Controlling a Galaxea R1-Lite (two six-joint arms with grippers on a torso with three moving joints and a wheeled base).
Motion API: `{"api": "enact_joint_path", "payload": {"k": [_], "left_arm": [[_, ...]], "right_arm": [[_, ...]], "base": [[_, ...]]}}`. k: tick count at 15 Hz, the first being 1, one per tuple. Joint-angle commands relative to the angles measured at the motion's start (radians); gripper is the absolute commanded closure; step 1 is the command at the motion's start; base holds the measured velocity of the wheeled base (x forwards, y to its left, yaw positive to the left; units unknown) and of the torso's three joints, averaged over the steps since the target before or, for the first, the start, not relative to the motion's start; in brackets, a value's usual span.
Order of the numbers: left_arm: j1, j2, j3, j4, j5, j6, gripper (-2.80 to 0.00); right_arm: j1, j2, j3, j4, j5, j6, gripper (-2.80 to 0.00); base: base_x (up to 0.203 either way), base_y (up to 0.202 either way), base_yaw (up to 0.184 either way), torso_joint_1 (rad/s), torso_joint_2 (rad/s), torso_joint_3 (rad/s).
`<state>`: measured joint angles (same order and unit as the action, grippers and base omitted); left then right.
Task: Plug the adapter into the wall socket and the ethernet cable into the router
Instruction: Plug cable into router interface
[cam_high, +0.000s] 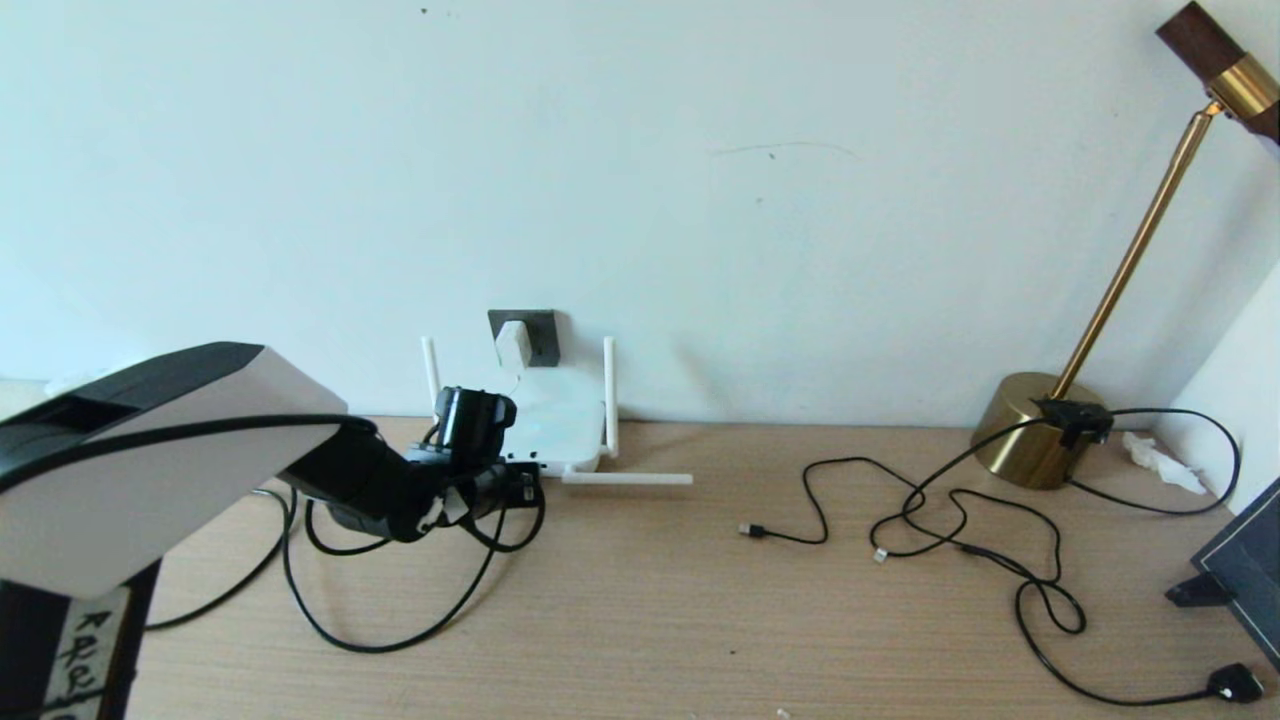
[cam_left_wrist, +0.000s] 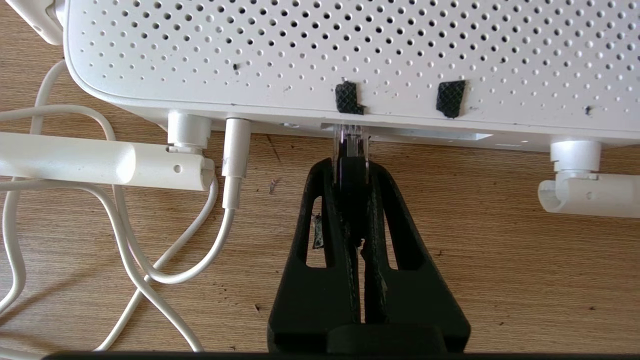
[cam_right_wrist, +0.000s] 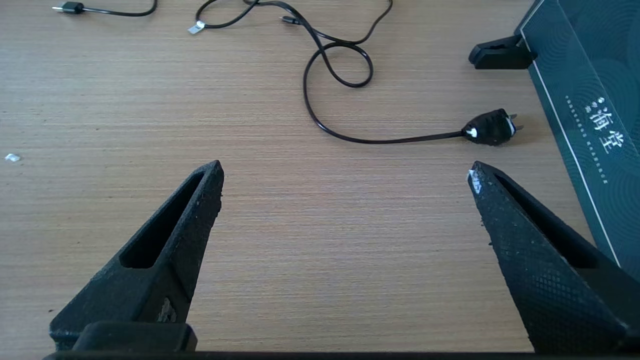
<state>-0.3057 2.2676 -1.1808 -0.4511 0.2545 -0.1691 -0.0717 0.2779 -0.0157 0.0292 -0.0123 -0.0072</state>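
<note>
The white adapter (cam_high: 513, 345) sits plugged into the dark grey wall socket (cam_high: 543, 335), above the white router (cam_high: 560, 420). My left gripper (cam_high: 520, 487) (cam_left_wrist: 351, 167) is shut on the ethernet cable's connector (cam_left_wrist: 351, 145), whose clear tip is entering a port on the router's (cam_left_wrist: 320, 55) front edge. The thick black ethernet cable (cam_high: 400, 630) loops on the table by the left arm. A white cord plug (cam_left_wrist: 235, 155) sits in the router beside it. My right gripper (cam_right_wrist: 345, 172) hangs open over bare table, outside the head view.
A brass lamp (cam_high: 1040, 420) stands at the back right, with thin black cables (cam_high: 960, 520) and a black plug (cam_high: 1235, 683) (cam_right_wrist: 492, 127) strewn on the wooden table (cam_high: 700, 620). A dark box (cam_right_wrist: 590, 100) stands at the right edge. Two antennas lie flat.
</note>
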Motion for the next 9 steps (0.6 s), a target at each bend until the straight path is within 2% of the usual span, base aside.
{"api": "enact_joint_path", "payload": {"k": [1, 9], "left_arm": [[-0.001, -0.008, 0.009, 0.002, 0.002, -0.001, 0.0], [0.01, 0.006, -0.002, 0.002, 0.002, -0.001, 0.0]], "right_arm": [[0.0, 0.001, 0.0, 0.0, 0.0, 0.001, -2.8], [0.0, 0.001, 0.002, -0.005, -0.003, 0.009, -2.8]], "base": [[0.0, 0.0, 0.0, 0.0, 0.0, 0.0], [0.0, 0.0, 0.0, 0.0, 0.0, 0.0]]}}
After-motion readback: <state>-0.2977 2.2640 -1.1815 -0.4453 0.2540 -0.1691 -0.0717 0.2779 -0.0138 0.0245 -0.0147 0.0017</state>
